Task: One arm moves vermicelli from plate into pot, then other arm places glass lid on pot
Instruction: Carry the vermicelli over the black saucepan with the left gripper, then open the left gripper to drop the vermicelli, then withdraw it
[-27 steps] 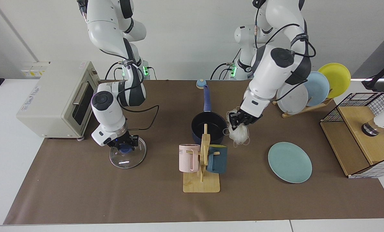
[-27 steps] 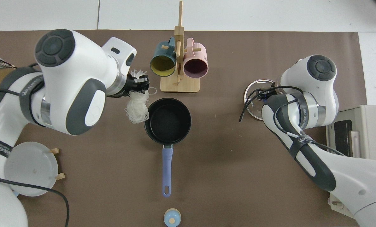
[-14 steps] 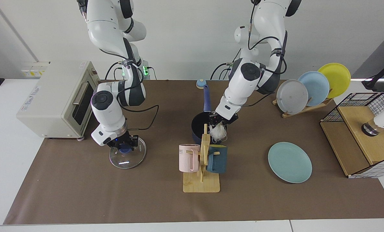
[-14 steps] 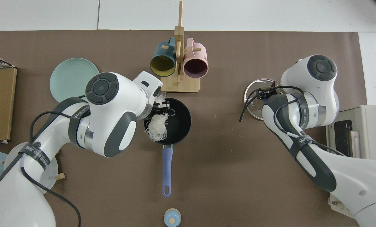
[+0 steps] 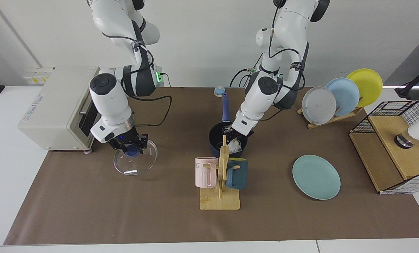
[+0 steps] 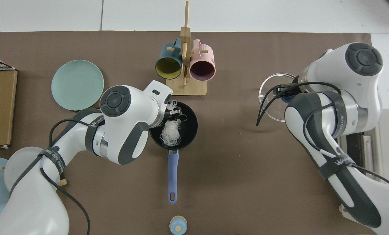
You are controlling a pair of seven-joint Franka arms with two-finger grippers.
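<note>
Bright, even overhead light; soft shadows under arms, glare on glass lid (image 5: 135,162).

Glossy white arm shells, dark grey joint bands and caps, looping black cables, green base lights.

Facing view: camera set across the worktop (image 5: 90,211) from the arm bases, raised and angled down, far enough back to take in the whole brown mat, the toaster oven (image 5: 60,105) and the plate rack (image 5: 336,98).

Top view: camera overhead, looking straight down, closer in, turned so the mug stand (image 6: 185,65) lies toward the upper edge.

Shared: the pot (image 5: 216,135) (image 6: 188,120), the mug stand (image 5: 220,175), the plate (image 5: 316,176) (image 6: 77,84) and the glass lid (image 5: 135,163) (image 6: 272,98).
</note>
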